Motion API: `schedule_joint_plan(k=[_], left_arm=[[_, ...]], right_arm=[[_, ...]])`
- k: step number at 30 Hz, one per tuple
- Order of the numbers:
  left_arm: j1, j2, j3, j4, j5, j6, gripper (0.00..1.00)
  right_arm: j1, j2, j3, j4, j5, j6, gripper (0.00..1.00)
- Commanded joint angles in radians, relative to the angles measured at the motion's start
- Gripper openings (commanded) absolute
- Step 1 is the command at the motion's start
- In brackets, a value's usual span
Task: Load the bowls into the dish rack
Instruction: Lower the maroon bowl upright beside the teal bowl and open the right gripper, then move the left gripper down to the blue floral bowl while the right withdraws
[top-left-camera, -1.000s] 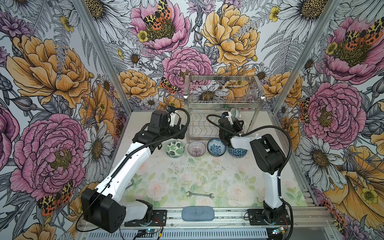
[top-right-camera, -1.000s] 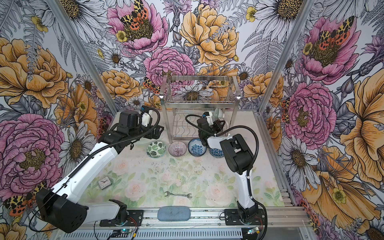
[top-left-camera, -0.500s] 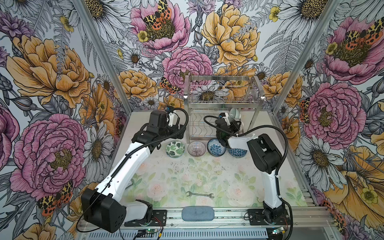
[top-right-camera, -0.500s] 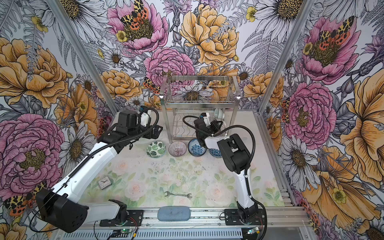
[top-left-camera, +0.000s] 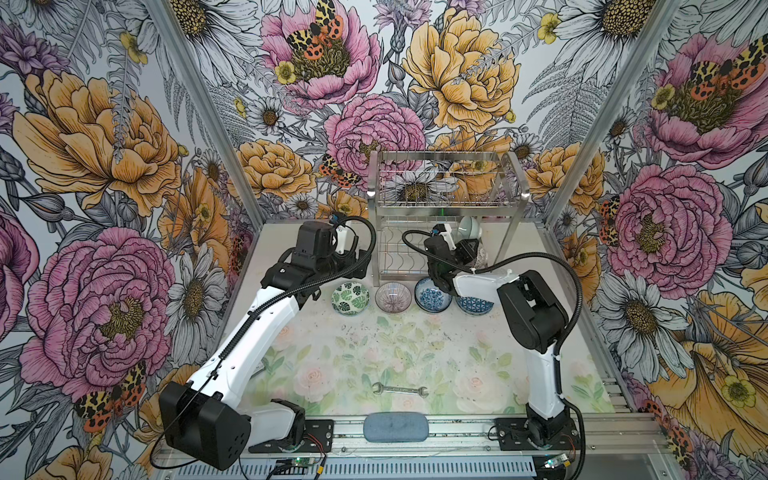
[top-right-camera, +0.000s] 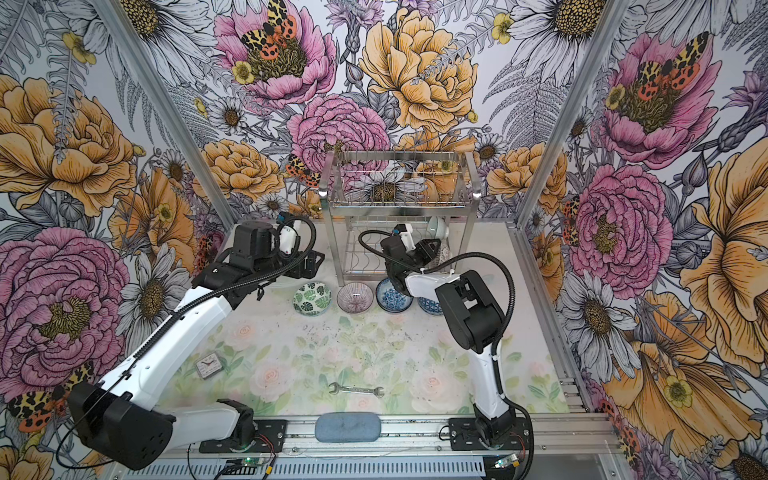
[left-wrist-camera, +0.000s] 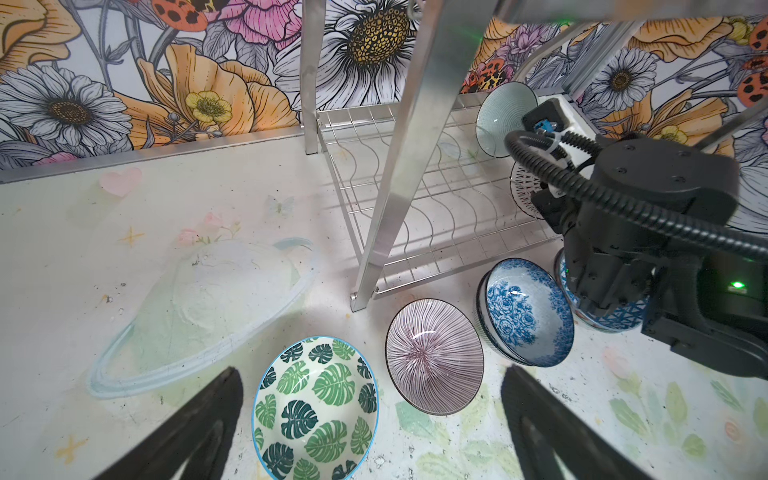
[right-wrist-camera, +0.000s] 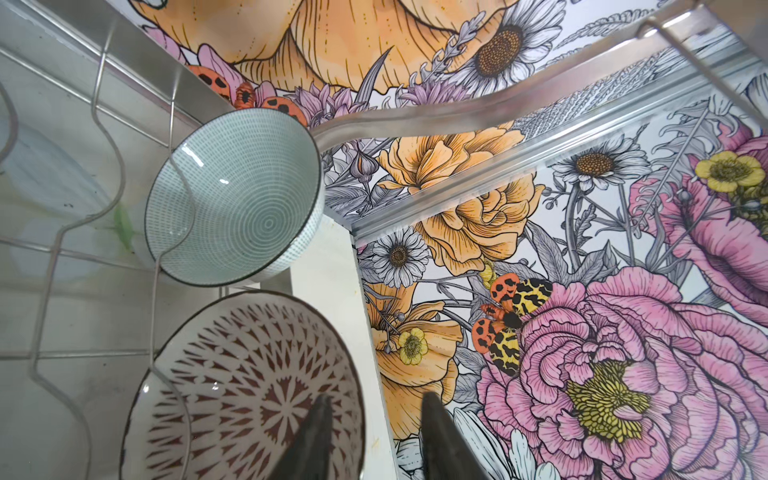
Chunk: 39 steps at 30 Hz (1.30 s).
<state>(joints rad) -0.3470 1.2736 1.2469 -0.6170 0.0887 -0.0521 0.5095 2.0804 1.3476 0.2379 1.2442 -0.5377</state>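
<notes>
Right gripper (right-wrist-camera: 376, 399) is part open, its jaws either side of the red-patterned bowl's (right-wrist-camera: 249, 395) rim without pinching it. That bowl stands on edge in the dish rack (right-wrist-camera: 104, 95). The mint bowl (right-wrist-camera: 237, 195) is slotted just beyond it.

Left gripper (left-wrist-camera: 372, 370) is wide open and empty. The leaf-print bowl (left-wrist-camera: 316, 411) sits just below it on the bench (left-wrist-camera: 124, 249). Farther off are the striped bowl (left-wrist-camera: 434, 357), the blue floral bowl (left-wrist-camera: 528, 311) and the blue triangle bowl (left-wrist-camera: 615, 320).

mint bowl (right-wrist-camera: 237, 195), red-patterned bowl (right-wrist-camera: 232, 386) on edge in dish rack (top-left-camera: 376, 241); other bowls (top-left-camera: 393, 296) outside

Four bowls (top-right-camera: 354, 298) before dish rack (top-right-camera: 399, 205)
</notes>
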Motion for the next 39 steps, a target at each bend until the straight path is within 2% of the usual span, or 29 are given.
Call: schedule_joint_plan(k=[1,3,6,8,15,18,23,30,39], left_arm=[[0.015,0.001,-0.004,0.008,0.034,0.003,0.99],[0.019,0.0,-0.004,0.008,0.039,-0.001,0.99],[0.019,-0.006,-0.005,0.007,0.039,-0.003,0.99],[0.02,-0.006,-0.005,0.008,0.04,-0.005,0.99],[0.017,-0.001,-0.001,0.007,0.052,-0.021,0.99],[0.013,0.0,0.0,0.008,0.052,-0.025,0.99],[-0.013,0.003,0.006,-0.005,0.022,-0.031,0.99],[-0.116,-0.007,0.026,-0.048,-0.112,-0.033,0.99],[-0.157,0.01,-0.075,0.051,-0.074,-0.161,0.99]], right_arm=[[0.007,-0.056,0.012,-0.048,-0.01,0.047,0.52],[0.015,-0.085,0.011,-0.107,-0.038,0.085,0.63],[0.029,-0.137,0.041,-0.28,-0.12,0.2,0.71],[0.046,-0.169,0.033,-0.313,-0.172,0.226,0.81],[0.099,-0.27,-0.023,-0.393,-0.325,0.307,0.96],[0.103,-0.339,-0.063,-0.433,-0.441,0.386,1.0],[0.103,-0.446,-0.135,-0.458,-0.63,0.474,1.0],[0.098,-0.582,-0.21,-0.476,-0.763,0.561,1.0],[0.079,-0.841,-0.338,-0.516,-0.896,0.658,1.0]])
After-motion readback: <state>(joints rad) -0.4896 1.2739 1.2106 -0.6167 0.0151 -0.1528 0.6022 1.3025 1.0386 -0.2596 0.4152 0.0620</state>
